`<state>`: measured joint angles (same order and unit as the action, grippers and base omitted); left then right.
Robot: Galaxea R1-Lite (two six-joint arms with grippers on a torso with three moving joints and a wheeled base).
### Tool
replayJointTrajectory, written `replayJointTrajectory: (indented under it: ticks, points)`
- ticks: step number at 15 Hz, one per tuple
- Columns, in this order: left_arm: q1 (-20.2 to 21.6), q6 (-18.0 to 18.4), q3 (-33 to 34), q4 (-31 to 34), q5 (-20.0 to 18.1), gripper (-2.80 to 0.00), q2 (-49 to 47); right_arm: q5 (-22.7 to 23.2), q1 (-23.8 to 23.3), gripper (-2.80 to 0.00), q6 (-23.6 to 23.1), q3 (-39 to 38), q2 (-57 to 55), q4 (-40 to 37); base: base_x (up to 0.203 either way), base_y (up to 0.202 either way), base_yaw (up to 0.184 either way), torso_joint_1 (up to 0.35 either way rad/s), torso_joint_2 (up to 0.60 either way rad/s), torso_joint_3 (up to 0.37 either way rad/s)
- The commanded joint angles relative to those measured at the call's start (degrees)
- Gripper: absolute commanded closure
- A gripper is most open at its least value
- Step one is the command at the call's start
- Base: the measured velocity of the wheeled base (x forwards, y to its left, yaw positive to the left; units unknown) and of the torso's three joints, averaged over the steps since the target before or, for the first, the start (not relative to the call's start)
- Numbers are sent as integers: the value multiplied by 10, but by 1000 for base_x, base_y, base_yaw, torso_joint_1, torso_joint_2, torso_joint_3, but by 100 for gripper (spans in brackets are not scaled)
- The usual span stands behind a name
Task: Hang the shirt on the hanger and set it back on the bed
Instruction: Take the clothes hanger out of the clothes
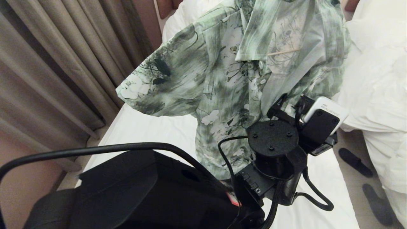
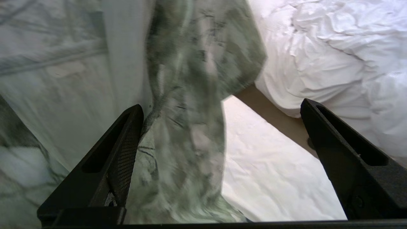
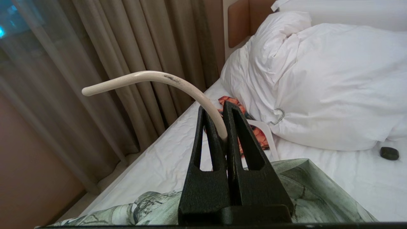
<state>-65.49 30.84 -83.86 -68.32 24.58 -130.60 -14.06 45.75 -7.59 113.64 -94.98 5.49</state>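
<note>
Shirt (image 1: 222, 82) fabric is being suspended above the bed (image 1: 152, 130), draped over the hanger (image 3: 149, 79), whose slim cream hook is being pinched between the pressed-together jaws of the right gripper (image 3: 226, 127). In the right wrist view the hook is seen curving up and away from the fingertips, smooth and glossy, with a small dark scuff on its bend; the shirt's shoulder is lying just beneath the jaws. The right gripper itself is not being shown in the head view, since the hook lies past the top edge of that view.

The left gripper (image 2: 222, 111) is being held with its jaws spread wide, and nothing is being gripped. The hanging front panel of the shirt is falling between those jaws, closer to the mesh-padded finger (image 2: 124, 149), with its long axis running straight down toward the wrinkled white sheet. The left arm is judged to be the nearer one for any straightening of the hem, while the lowering onto the bed is judged to rest on the right arm.

The cloth is being read as thin, soft and mottled green and white, with dark branch lines and white flowers. Bunched white duvet (image 3: 334, 86) is lying at the head of the bed, and an orange-red garment (image 3: 254, 133) on a flat white hanger (image 3: 270, 140) is resting beside it.
</note>
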Motion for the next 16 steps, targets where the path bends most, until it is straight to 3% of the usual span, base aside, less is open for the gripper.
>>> replayJointTrajectory:
  ticks: [1, 16]
  points:
    - [2, 2, -12, 7, 1, -280, -3, -1, 1, 0, -1, 0, 1, 1, 0, 0, 0, 0, 0, 0]
    - [21, 3, -39, 21, 0, -280, 2, -2, 24, 0, -1, 0, 16, -14, 0, 0, 0, 0, 0, 0]
